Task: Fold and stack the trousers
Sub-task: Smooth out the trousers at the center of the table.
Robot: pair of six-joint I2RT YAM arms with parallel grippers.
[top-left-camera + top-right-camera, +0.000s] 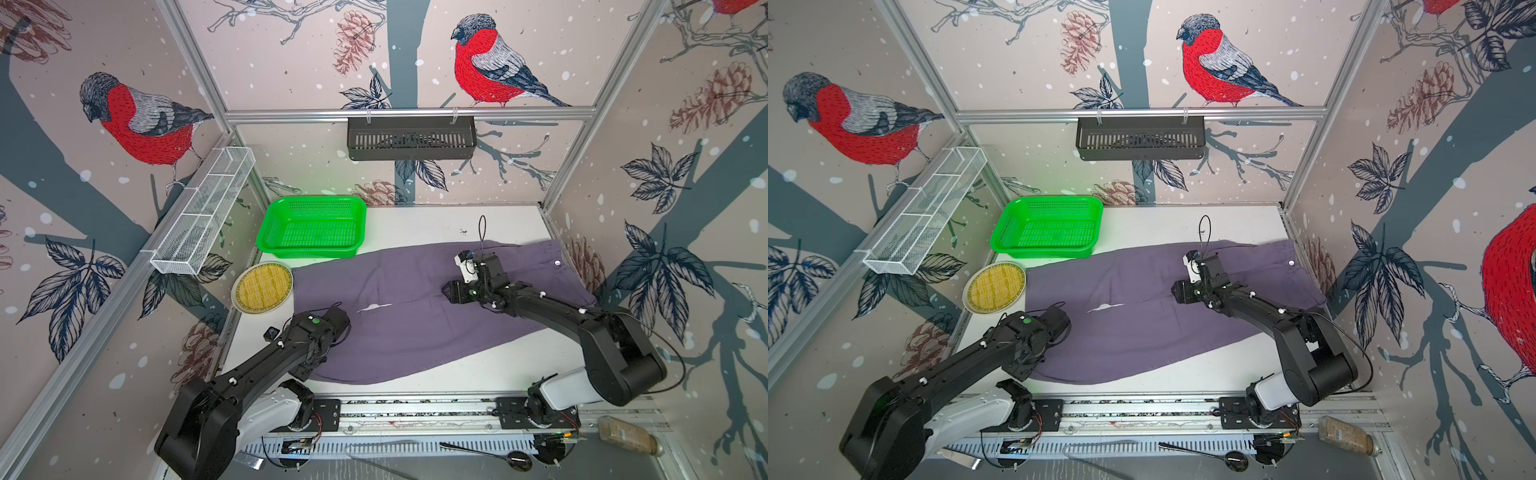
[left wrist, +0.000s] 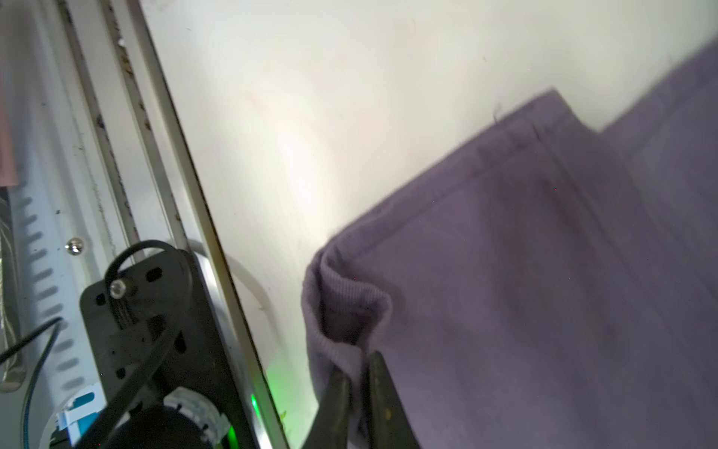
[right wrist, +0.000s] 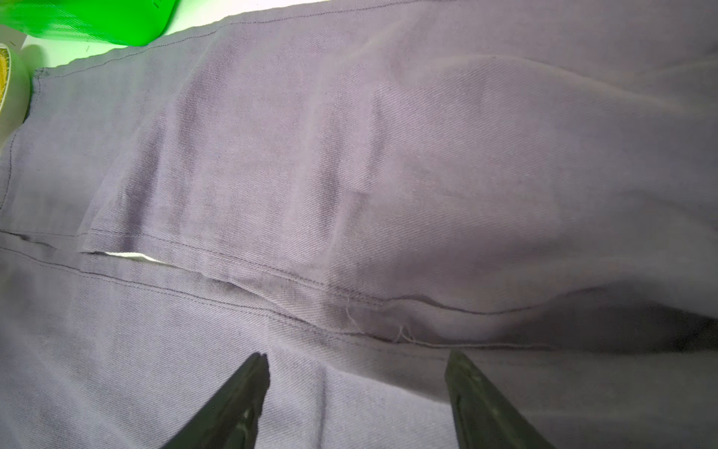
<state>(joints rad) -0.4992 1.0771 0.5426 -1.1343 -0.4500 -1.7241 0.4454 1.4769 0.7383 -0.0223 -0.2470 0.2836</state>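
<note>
The dusty purple-grey trousers (image 1: pixel 415 328) (image 1: pixel 1142 332) lie spread flat across the white table, with the legs pointing left. The waistband and its pale button (image 1: pixel 557 262) are at the right. In the left wrist view my left gripper (image 2: pixel 359 361) is shut on the trousers (image 2: pixel 544 272), pinching the hem corner of the near leg at the table's front left. In both top views the wrist hides its fingers. My right gripper (image 3: pixel 355 355) (image 1: pixel 454 291) stands open just above the trousers (image 3: pixel 349 155) near the inner seam, holding nothing.
A green basket (image 1: pixel 316 200) sits at the back left, touching the far leg's edge. A round plate (image 1: pixel 262 286) with a yellow mat lies by the leg ends. A white wire shelf (image 1: pixel 203 212) and a black shelf (image 1: pixel 411 137) hang on the walls. A spoon (image 1: pixel 482 451) and a bottle (image 1: pixel 627 436) lie beyond the front rail.
</note>
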